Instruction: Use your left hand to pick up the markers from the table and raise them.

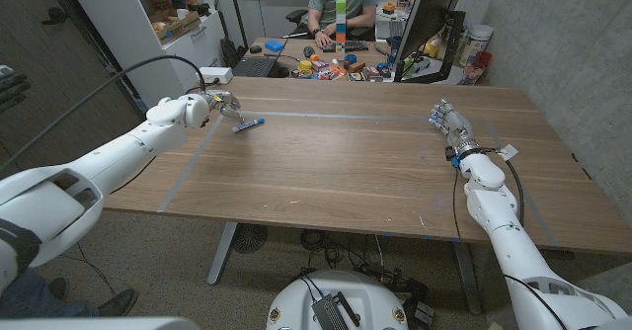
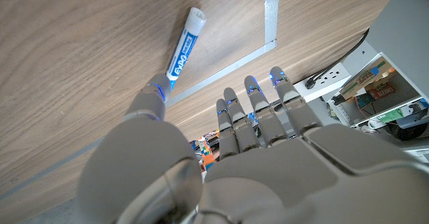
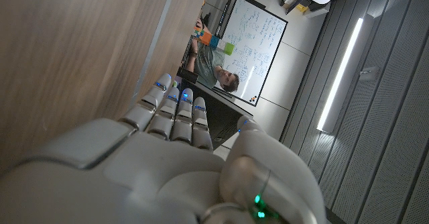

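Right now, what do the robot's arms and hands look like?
Both arms are smooth, white and rounded, with black gaps at the joints. A black cable loops above the left arm, and another runs along the right arm. The left hand and right hand are grey, with small blue lights on the fingers.

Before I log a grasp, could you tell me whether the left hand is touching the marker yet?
Cannot tell. In the left wrist view the thumb of the left hand overlaps the marker at its near end, with no plain contact or gap.

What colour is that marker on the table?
The marker is white with a blue label, clearest in the left wrist view.
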Robot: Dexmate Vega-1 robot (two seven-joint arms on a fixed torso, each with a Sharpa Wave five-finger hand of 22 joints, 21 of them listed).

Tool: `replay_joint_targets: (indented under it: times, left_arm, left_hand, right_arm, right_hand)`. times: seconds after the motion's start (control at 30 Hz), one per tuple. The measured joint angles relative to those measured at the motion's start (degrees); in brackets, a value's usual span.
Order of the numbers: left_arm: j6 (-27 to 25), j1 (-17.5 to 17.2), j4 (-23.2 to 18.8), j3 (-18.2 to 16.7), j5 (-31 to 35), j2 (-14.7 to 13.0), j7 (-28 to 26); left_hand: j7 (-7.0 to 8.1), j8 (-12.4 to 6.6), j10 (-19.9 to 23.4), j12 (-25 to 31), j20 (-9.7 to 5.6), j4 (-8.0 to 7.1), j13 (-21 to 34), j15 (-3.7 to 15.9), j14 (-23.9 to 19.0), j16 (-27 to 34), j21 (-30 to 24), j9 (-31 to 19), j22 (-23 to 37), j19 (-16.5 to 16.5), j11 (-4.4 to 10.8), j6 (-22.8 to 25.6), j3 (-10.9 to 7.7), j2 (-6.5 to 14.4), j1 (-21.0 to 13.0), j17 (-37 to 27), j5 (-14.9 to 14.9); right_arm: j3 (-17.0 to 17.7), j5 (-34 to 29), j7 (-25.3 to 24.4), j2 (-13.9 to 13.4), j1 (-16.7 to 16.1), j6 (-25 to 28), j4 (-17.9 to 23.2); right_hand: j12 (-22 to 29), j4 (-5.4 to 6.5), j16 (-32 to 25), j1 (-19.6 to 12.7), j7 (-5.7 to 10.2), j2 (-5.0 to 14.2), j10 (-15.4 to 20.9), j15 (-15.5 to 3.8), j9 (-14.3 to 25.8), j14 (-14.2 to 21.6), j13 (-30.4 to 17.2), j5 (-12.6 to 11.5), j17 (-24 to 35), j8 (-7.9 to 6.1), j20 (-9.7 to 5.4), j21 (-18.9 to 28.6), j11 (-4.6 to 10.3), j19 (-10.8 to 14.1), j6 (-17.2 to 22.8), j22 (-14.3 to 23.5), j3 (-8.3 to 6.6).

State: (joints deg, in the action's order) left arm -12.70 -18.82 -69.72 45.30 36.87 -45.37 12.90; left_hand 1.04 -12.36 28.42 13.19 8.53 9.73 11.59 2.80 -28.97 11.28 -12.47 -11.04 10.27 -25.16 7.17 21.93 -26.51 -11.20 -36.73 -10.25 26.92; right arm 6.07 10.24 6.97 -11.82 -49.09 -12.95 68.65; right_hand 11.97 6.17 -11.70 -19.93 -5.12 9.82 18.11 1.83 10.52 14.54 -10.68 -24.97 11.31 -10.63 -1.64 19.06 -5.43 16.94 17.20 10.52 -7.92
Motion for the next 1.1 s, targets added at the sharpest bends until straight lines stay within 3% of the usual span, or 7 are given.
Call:
replay_joint_targets:
  times: [0.53,1.1]
  left_arm:
    - [-6.26,-1.57,-1.79,-0.31,1.44,1.34,-1.09]
    - [-9.65,0.82,3.19,2.63,3.7,5.87,-1.47]
  left_hand:
    - [-0.32,-0.45,1.85,0.45,0.19,-0.01,0.0,-0.24,-0.86,0.0,0.0,0.0,-0.01,-0.2,-0.41,1.75,0.93,0.22,0.22,0.0,0.0]
    - [-0.41,-0.89,3.49,0.9,1.34,-0.01,0.0,-0.45,-1.9,0.44,0.39,0.0,-0.01,-0.29,0.0,3.06,1.89,0.45,0.45,0.0,0.0]
  right_arm:
    - [0.46,0.6,2.49,-0.52,2.75,-3.2,-6.32]
    - [1.08,1.02,5.09,-0.9,6.52,-7.69,-14.3]
  right_hand:
    - [0.0,0.0,0.0,0.24,0.0,-0.24,0.0,0.0,0.0,0.0,0.0,0.0,0.0,0.0,0.0,-0.22,0.0,0.0,0.0,0.0,0.0]
    - [0.0,0.09,0.0,0.54,0.0,-0.52,0.0,0.0,0.0,0.0,0.0,0.0,0.0,0.0,0.0,-0.29,0.0,0.0,0.0,0.0,0.41]
